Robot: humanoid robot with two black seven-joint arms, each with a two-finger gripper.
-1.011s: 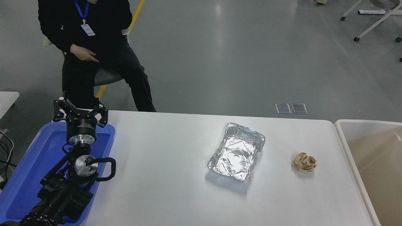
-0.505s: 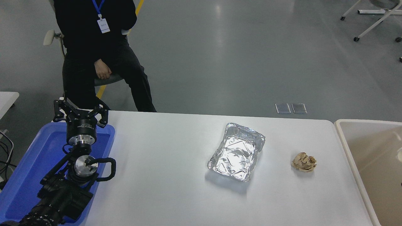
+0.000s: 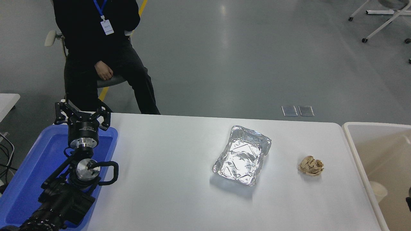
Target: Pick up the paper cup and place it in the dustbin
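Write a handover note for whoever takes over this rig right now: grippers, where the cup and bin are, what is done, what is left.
Left gripper: parked open over the blue tray, holding nothing.
Right gripper: only a dark sliver at the right edge over the dustbin; open or shut cannot be told.
Paper cup: inside the dustbin, near its left wall.
Table: the foil tray and the crumpled brown paper ball lie on it.
Done: cup appears to be in the bin.
Left: confirm the release and pull the right arm clear.
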